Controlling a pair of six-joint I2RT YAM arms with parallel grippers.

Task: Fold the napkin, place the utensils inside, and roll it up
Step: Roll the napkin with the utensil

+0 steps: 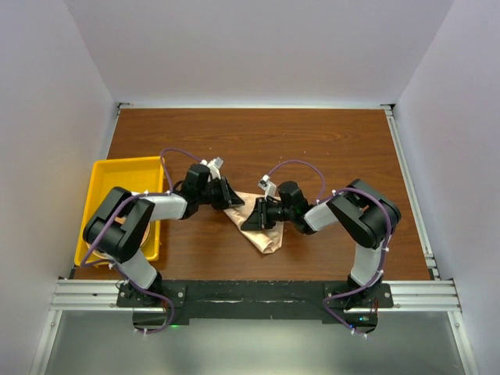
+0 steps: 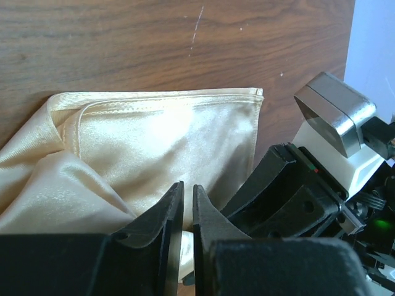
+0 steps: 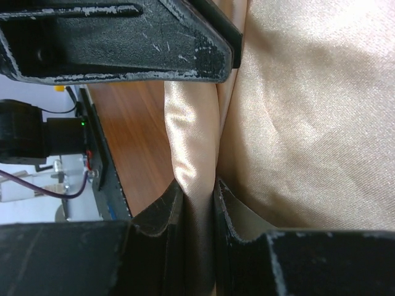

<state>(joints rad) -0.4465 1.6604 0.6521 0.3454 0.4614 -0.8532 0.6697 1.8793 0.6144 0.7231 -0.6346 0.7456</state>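
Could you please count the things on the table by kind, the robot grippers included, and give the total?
Napkin: 1
Yellow tray: 1
Grippers: 2 (left gripper, right gripper)
Total: 4

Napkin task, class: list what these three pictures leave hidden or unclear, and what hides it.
The utensils: in no view.
Yellow tray contents: top view, left arm covers much.
Middle of napkin: top view, under left claw and right claw.
Whether left claw pinches cloth: left wrist view, its fingers hide the gap.
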